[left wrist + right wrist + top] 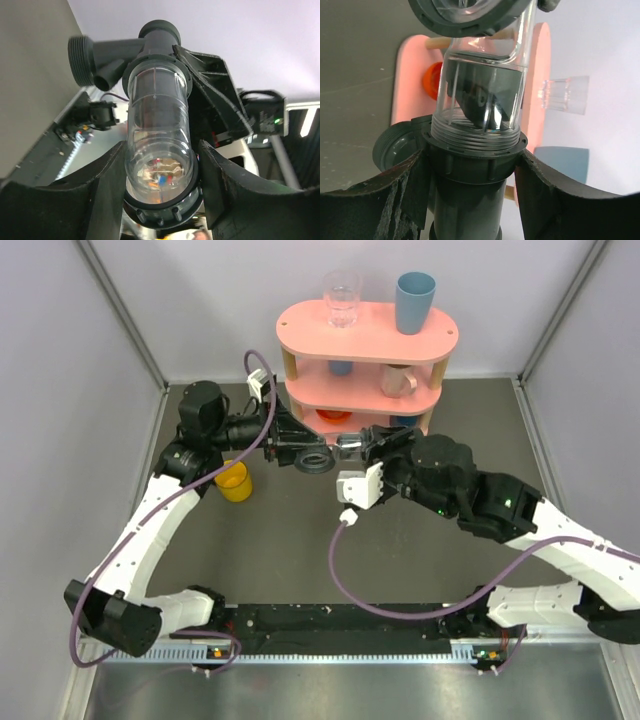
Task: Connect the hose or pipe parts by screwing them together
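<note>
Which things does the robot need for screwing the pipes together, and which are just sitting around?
For the job: tube, T-fitting, left gripper, right gripper.

Just sitting around: yellow cup, pink shelf, glass, blue cup, mug.

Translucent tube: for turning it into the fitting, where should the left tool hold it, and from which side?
Take the translucent tube by its ribbed end ring, fingers across its width, approaching from the free end. Its far end sits in the T fitting's collar, clamped by the right tool, probably leaving only this end clear.
</note>
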Available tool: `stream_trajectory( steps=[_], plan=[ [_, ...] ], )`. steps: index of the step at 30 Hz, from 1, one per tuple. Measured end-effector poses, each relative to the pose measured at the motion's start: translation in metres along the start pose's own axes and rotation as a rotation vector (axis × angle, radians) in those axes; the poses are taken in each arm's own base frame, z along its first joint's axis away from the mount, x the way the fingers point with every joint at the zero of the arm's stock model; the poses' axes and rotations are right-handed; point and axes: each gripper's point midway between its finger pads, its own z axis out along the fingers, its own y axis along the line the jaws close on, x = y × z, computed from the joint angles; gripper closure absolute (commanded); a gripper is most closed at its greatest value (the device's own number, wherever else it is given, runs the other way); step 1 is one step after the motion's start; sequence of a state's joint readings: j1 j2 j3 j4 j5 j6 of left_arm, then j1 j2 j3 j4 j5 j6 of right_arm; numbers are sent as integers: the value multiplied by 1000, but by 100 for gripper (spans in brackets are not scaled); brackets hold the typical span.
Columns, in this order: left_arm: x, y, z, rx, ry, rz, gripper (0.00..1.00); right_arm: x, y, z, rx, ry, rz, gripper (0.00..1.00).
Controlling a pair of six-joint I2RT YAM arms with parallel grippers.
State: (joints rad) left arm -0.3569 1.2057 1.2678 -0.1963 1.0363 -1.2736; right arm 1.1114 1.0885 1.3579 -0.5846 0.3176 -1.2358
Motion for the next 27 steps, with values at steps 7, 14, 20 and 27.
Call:
stream_trajectory(
  steps=[7,14,20,27],
  plan=[
    [12,-1,4,33,42,365,100,-10,11,-15,-150,-44,170,100],
    [33,22,6,89,96,934,100,-24,38,-27,-311,-126,365,100],
    [35,42,9,84,70,1332,97,-30,54,-29,-425,-188,584,100],
    [25,37,9,27,-18,1474,1,-24,61,-19,-432,-179,654,100]
  ],
)
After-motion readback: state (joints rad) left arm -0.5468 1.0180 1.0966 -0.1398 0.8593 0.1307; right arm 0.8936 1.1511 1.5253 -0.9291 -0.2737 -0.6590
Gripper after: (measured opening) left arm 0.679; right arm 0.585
